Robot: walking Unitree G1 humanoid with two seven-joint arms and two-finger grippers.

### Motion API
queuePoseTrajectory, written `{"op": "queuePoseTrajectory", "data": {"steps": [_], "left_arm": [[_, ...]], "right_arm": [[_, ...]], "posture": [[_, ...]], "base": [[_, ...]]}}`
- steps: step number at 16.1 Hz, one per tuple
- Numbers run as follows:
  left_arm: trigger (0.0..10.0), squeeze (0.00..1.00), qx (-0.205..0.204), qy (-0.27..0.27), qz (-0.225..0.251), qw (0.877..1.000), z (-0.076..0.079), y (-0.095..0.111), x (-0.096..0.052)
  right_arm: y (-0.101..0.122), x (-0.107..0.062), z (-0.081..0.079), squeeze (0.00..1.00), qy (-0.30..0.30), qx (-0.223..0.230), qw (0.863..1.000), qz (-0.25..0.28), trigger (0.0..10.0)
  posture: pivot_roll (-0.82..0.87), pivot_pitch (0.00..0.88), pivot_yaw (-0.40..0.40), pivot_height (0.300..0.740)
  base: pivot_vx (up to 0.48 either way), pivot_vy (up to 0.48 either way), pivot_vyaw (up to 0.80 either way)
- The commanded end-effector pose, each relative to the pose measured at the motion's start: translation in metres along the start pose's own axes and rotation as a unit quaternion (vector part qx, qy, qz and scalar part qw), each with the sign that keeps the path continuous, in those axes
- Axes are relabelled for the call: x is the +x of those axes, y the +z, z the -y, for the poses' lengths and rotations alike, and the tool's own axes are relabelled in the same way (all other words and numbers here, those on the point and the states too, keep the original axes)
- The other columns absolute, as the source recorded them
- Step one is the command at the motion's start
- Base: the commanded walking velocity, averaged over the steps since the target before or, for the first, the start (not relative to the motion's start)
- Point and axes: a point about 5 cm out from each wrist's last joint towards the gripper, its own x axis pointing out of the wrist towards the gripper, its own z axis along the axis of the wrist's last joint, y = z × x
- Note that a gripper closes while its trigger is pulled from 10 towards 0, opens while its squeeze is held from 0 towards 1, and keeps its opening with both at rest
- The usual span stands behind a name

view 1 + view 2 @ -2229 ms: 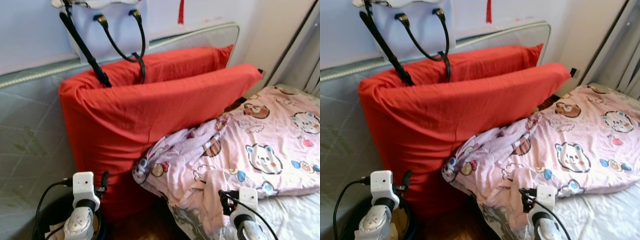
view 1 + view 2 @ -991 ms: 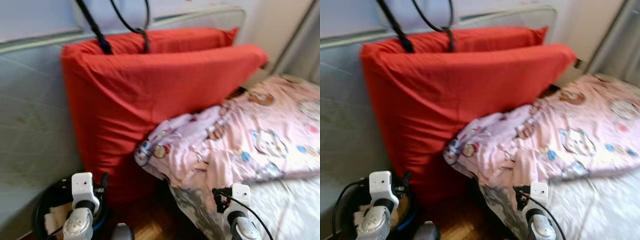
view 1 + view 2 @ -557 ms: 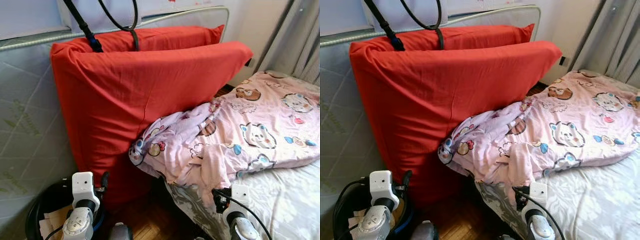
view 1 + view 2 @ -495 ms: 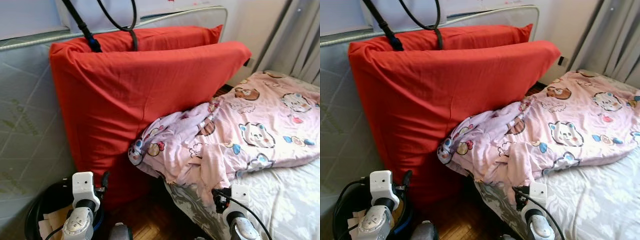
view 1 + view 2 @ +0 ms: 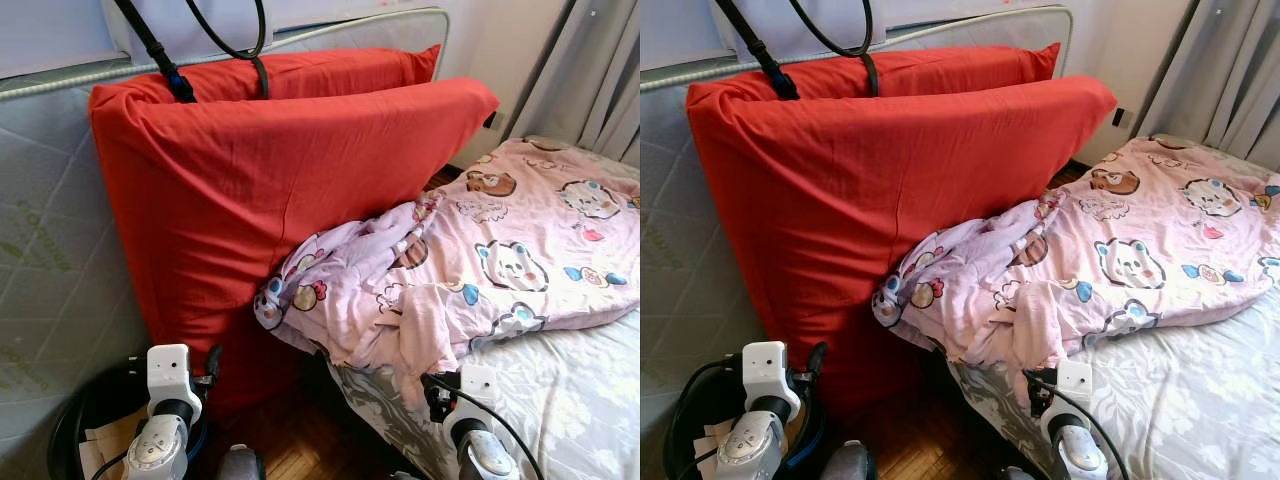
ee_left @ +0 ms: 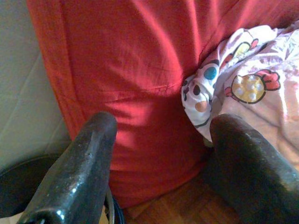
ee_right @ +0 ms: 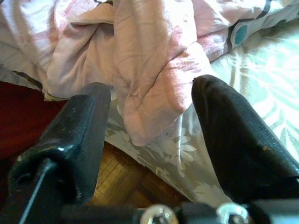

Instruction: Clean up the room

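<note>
The right pincer (image 7: 149,140) is standing released and holding nothing, its fingers apart just before the hanging corner of the pink blanket (image 5: 500,270); the blanket is lying crumpled on the bed (image 5: 570,400), stretching far and right from this pincer; the left pincer (image 6: 159,154), also released and empty, is facing the red cushion (image 5: 280,190), so the right arm is nearer.

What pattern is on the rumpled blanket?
The blanket is pink with cartoon bears, clearest in the left eye view.
</note>
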Motion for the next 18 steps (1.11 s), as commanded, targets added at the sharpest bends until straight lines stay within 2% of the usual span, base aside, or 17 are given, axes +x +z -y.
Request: {"op": "queuePoseTrajectory", "data": {"steps": [1,16,18], "left_arm": [[10.0,0.0,-0.002,0.0,0.005,1.0,-0.0014,0.0037,0.0011],[10.0,0.0,0.0,-0.002,0.006,1.0,-0.0024,0.0065,0.0041],[10.0,0.0,0.0,-0.001,0.007,1.0,-0.003,0.0071,0.0039]], "right_arm": [[0.0013,0.0012,-0.0011,0.0,0.001,0.0,1.0,-0.002,10.0],[0.003,0.0023,-0.0034,0.0,0.005,0.002,1.0,0.001,10.0],[0.0026,0.0021,-0.0036,0.0,0.005,0.002,1.0,0.0,10.0]], "posture": [[0.11,0.0,-0.058,0.637],[0.11,0.0,-0.053,0.637],[0.1,0.0,-0.052,0.637]], "base": [[0.266,0.0,0.0],[0.323,0.0,0.0],[0.0,0.0,0.0]]}}
